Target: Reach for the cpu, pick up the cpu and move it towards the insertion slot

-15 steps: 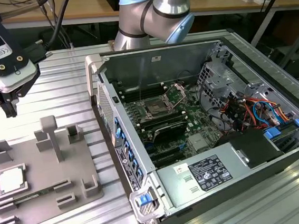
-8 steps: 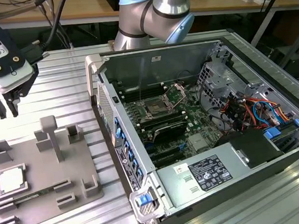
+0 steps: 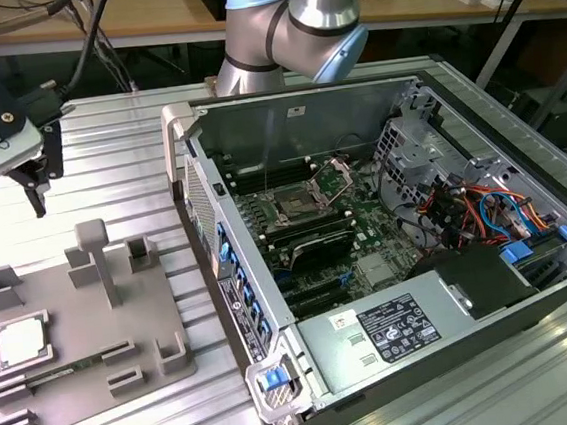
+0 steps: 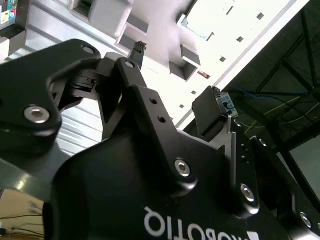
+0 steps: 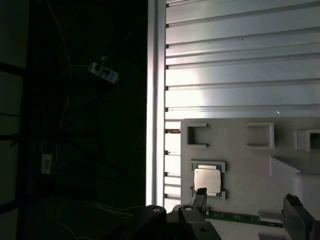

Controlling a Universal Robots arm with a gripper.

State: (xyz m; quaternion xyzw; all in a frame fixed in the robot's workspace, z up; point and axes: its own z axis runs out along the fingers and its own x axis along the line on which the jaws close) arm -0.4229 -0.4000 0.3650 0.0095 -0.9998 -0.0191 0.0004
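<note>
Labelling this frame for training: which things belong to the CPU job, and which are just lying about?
Job: cpu; insertion slot; end effector, open; grey fixture holding the cpu.
Lying about: memory slots; power supply; coloured cables.

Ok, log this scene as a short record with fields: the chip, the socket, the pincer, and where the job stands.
cpu: flat square silvery chip with green rim, lying in a recess of the grey plastic fixture
insertion slot: square silver-framed socket on the green motherboard inside the open computer case
pincer: open, empty, in the air near the fixture, clear of the chip
progress: chip not yet picked up
</note>
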